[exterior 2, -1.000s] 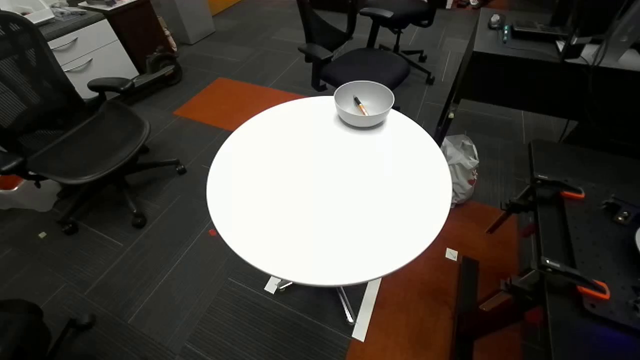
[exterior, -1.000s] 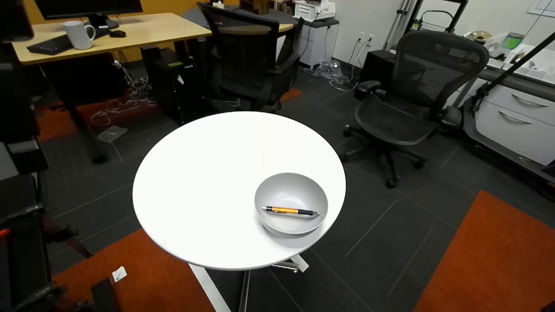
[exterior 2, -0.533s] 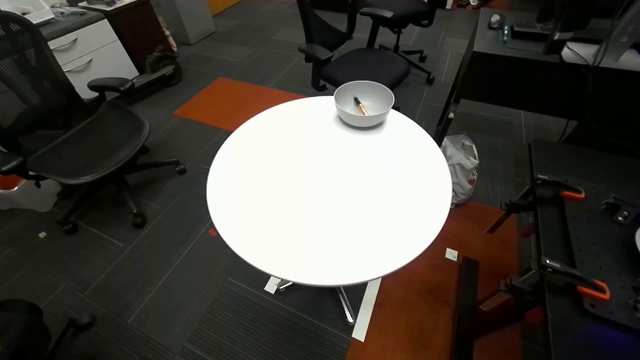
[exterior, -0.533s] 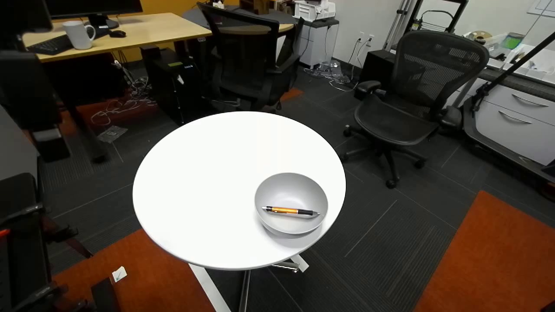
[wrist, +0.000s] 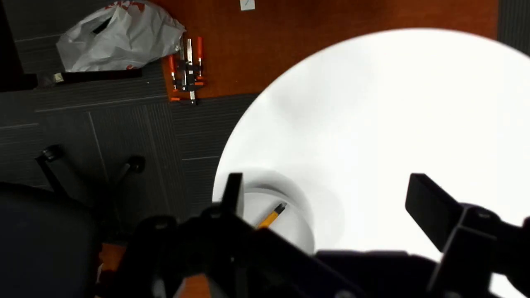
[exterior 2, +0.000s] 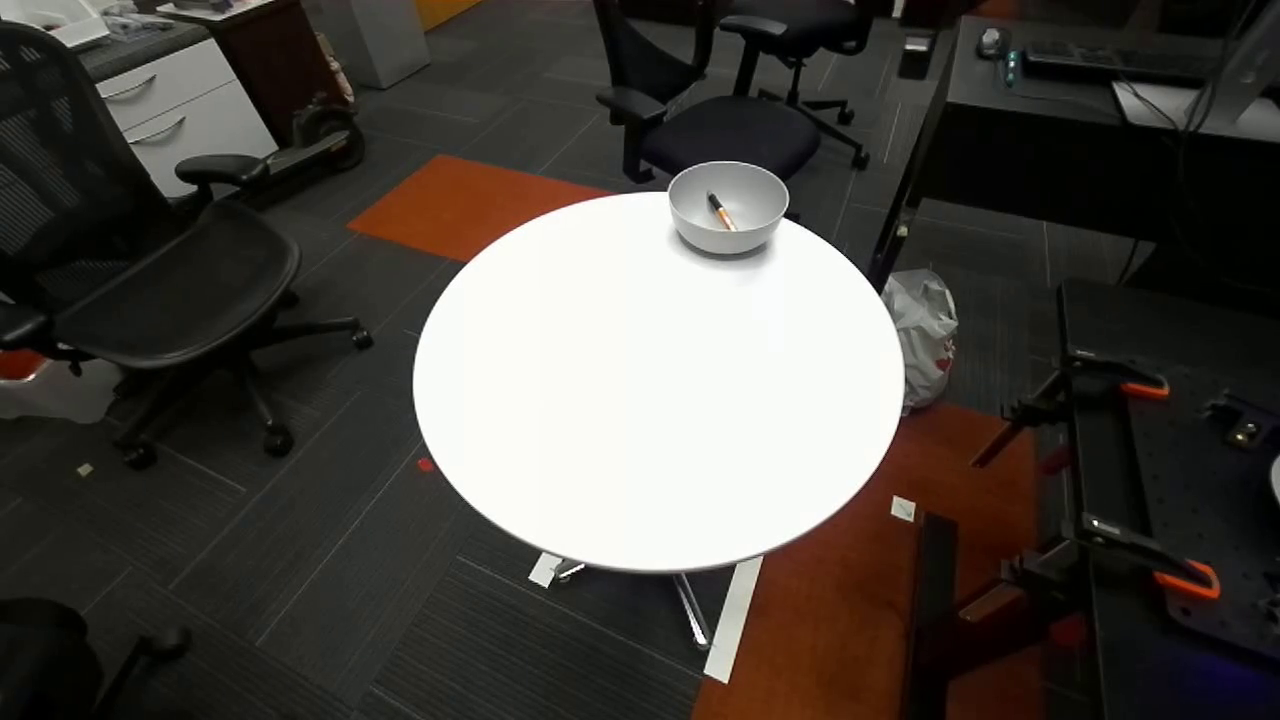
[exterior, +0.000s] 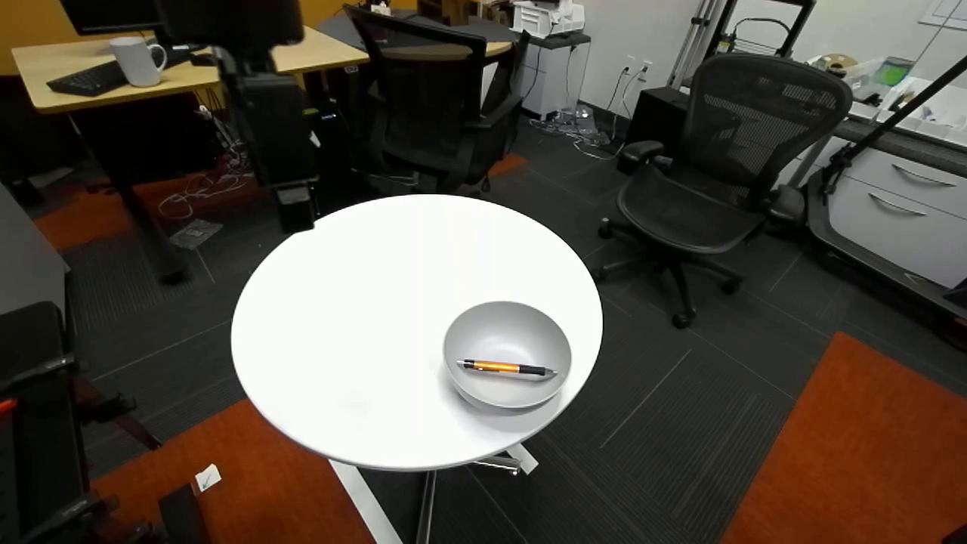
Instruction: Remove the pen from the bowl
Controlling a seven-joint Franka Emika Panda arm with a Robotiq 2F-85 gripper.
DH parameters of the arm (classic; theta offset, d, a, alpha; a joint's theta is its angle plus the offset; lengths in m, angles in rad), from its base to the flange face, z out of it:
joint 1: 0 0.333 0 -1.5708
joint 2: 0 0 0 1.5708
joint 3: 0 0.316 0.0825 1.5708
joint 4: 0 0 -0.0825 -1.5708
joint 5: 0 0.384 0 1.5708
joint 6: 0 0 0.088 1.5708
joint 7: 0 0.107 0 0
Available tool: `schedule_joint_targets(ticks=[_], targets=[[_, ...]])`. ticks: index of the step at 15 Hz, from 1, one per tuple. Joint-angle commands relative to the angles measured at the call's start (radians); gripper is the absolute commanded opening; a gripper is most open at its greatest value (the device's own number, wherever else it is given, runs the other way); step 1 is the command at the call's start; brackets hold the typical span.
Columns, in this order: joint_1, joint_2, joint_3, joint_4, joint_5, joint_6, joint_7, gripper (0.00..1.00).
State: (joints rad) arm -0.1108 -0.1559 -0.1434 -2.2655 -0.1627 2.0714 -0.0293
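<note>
The bowl (exterior: 498,329) is round and pale grey, standing upright with its mouth upward on the round white table (exterior: 363,325), close to the edge. Inside it, seen whole in an exterior view, lies the pen (exterior: 500,367), shorter than the bowl is wide, with an orange barrel, a black grip running to a grey tip at one end, and a dark band before the silvery end at the other. It rests within the rim; the wrist view shows only its dark end and part of the orange
</note>
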Motion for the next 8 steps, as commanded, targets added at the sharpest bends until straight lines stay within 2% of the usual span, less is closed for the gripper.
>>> schedule_joint_targets(ticks=[1, 8], targets=[[-0.025, 0.187, -0.015, 0.172, 0.06, 0.046, 0.067, 1.0], [-0.073, 0.447, -0.035, 0.341, 0.2, 0.213, 0.088, 1.0]])
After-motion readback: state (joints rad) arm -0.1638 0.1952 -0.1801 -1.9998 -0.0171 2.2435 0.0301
